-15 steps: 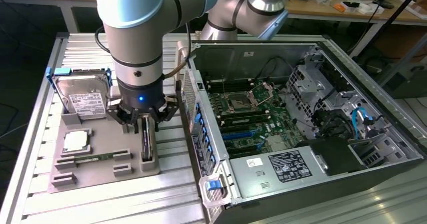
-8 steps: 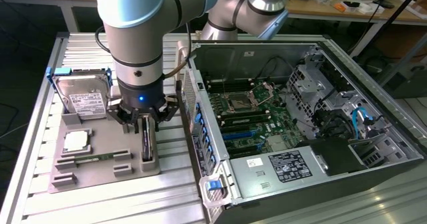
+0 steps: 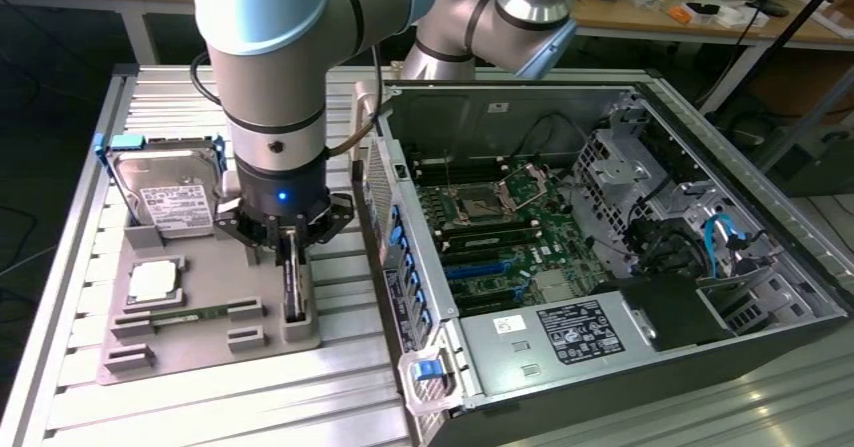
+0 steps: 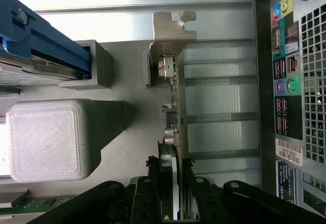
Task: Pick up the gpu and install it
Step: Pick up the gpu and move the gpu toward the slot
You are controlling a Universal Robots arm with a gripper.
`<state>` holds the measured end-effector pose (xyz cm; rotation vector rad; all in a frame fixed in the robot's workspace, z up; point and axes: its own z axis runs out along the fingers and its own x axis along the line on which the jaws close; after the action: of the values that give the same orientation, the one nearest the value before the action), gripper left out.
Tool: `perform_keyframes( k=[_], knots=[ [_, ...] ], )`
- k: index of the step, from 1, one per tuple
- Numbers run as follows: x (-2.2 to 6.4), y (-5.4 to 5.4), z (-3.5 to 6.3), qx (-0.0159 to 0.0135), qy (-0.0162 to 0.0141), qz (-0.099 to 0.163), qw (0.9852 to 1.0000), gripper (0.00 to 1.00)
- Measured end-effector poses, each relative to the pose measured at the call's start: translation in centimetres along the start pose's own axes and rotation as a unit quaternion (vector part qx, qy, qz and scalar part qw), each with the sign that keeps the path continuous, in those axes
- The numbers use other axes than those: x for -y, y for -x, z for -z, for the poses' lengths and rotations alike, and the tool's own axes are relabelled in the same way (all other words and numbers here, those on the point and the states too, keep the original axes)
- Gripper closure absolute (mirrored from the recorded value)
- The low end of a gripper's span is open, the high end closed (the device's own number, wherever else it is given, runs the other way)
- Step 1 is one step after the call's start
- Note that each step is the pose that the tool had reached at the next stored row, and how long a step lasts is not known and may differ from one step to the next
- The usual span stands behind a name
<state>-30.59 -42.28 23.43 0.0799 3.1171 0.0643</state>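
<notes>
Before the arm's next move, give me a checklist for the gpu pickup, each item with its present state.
1. Gripper lined up on the gpu: ok; in the wrist view the card's edge runs straight into its middle.
2. Firm hold on the gpu: cannot tell.
3. gpu upright on its edge on the gray tray: ok.
4. Hard drive and memory stick apart from the gripper: ok.
5. Computer case open, motherboard exposed: ok.
6. Blue slot free of any card: ok, as far as the exterior view shows.
</notes>
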Motion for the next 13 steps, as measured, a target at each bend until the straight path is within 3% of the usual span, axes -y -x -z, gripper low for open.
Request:
perform_keyframes(
  k=[13],
  knots=[
    [0.00,0.08,0.00,0.0000,0.0000,0.000,1.0000,0.73]
  ],
)
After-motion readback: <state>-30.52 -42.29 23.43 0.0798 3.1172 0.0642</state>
